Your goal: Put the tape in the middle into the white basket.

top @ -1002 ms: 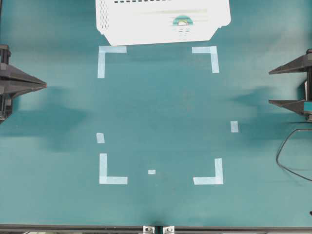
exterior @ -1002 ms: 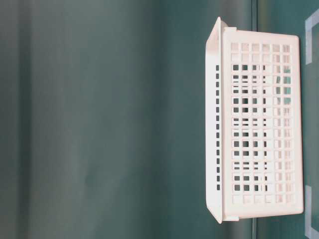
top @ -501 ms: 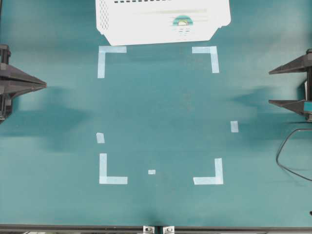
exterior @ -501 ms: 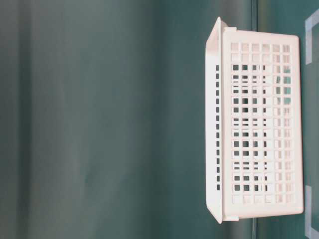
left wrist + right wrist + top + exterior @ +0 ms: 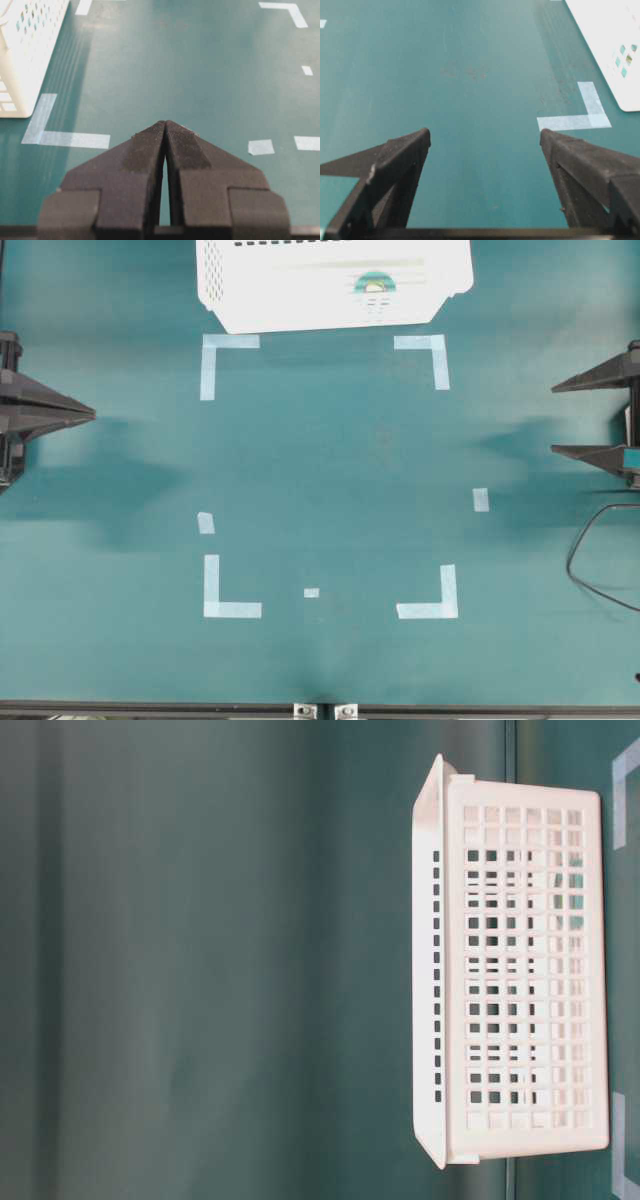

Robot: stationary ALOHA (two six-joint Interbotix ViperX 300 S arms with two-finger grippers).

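Observation:
The white basket (image 5: 290, 295) stands at the far edge of the teal table, and it also shows side-on in the table-level view (image 5: 430, 980). The tape (image 5: 375, 283), a small turquoise ring with a tan core, lies inside it toward its right half. My left gripper (image 5: 93, 414) rests at the table's left edge, shut and empty, far from the basket (image 5: 20, 60); its tips (image 5: 165, 122) meet. At the right edge my right gripper (image 5: 553, 419) stands open with only bare table between its fingers (image 5: 485, 134). The basket's corner (image 5: 615, 45) is at the upper right in its wrist view.
Pale-blue L-shaped corner marks (image 5: 228, 352) (image 5: 428, 355) (image 5: 228, 590) (image 5: 432, 598) frame the middle of the table. Small tape scraps (image 5: 481, 499) (image 5: 205, 523) (image 5: 311, 592) lie near them. A black cable (image 5: 590, 560) loops at the right edge.

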